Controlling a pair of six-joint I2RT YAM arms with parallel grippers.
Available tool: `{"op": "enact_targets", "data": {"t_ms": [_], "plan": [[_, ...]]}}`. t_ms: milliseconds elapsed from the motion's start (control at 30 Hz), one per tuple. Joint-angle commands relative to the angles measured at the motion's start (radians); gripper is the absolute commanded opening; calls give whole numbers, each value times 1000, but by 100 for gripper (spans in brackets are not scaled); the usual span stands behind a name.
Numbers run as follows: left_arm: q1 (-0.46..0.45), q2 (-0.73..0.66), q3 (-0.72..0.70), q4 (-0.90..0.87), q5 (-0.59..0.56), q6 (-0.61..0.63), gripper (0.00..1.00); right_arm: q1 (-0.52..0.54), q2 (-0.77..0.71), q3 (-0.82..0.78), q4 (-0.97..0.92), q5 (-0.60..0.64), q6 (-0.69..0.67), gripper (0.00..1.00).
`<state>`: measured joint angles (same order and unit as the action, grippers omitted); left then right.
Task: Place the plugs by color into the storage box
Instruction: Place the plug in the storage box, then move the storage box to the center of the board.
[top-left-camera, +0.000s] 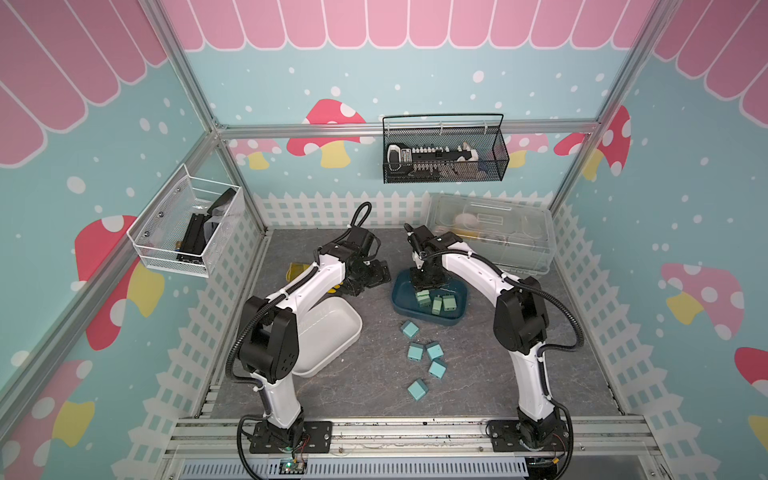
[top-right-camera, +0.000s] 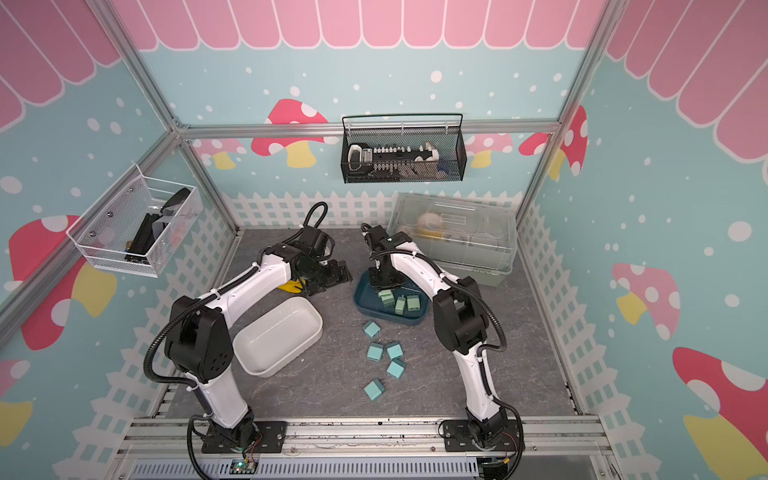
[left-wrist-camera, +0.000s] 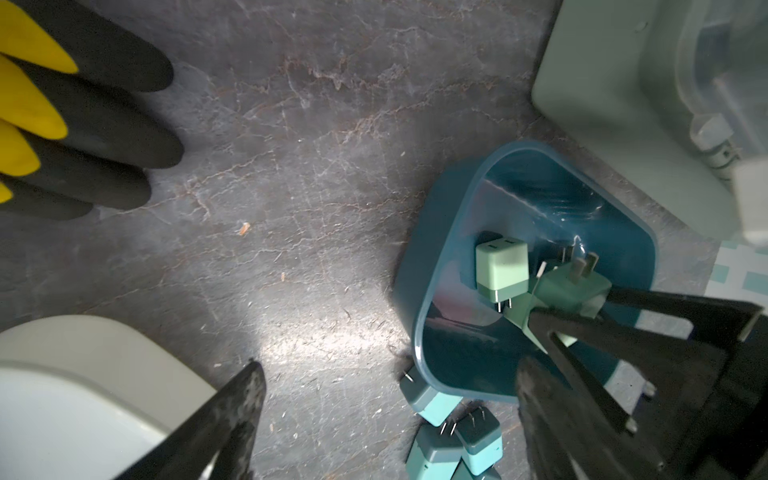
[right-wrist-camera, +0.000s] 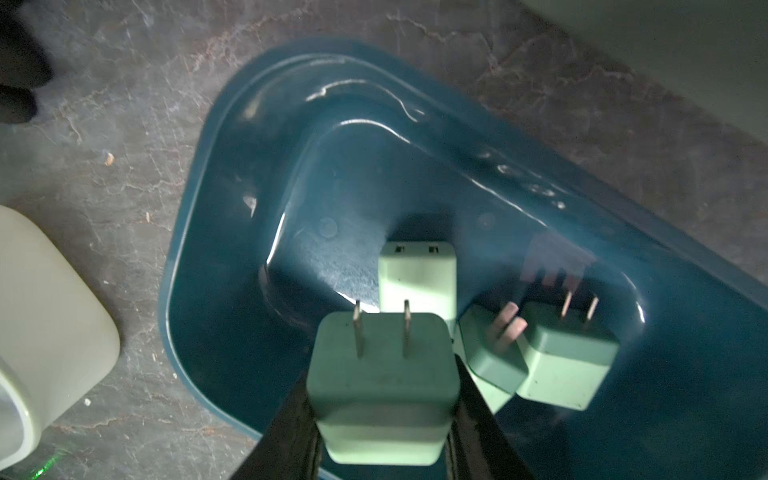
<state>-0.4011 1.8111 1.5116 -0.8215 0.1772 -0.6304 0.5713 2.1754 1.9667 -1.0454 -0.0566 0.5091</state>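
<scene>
**Green plug in my right jaws, over the teal tray**

My right arm arches forward with its wrist pointing down. My right gripper (right-wrist-camera: 382, 399) is clamped on a pale green squarish plastic plug (right-wrist-camera: 380, 357), over the dark teal plastic tray (right-wrist-camera: 187, 291). Three more green plugs (top-left-camera: 436, 302) lie in that tray. My left gripper (left-wrist-camera: 390, 374) hangs wide apart and empty beside the tray. Five light blue plugs (top-left-camera: 414, 352) sit on the grey table (top-left-camera: 478, 374). In both top views my wrist hides the held plug.

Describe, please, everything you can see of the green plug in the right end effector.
The green plug is a squarish, round-cornered block of matte pale green plastic with two flat metal prongs on one face. The right end effector clamps its sides, holding it over the dark blue box, near three other green plugs inside.
</scene>
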Motion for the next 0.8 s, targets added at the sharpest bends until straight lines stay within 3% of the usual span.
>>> {"op": "enact_targets", "data": {"t_ms": [0, 333, 367, 467, 533, 767], "plan": [[9, -53, -20, -34, -45, 16, 91, 22, 39, 73, 35, -30, 10, 33], [24, -66, -45, -35, -48, 12, 91, 46, 148, 118, 39, 5, 2, 34], [23, -65, -45, -34, -48, 13, 91, 47, 150, 119, 40, 8, 0, 36], [22, -61, -40, -34, -47, 12, 91, 47, 143, 118, 31, 16, -6, 59], [19, -53, -32, -28, -31, 19, 91, 47, 109, 115, 26, 35, -11, 68], [-54, 39, 87, 12, 24, 93, 91, 38, -78, 48, 10, 93, -30, 75]]}}
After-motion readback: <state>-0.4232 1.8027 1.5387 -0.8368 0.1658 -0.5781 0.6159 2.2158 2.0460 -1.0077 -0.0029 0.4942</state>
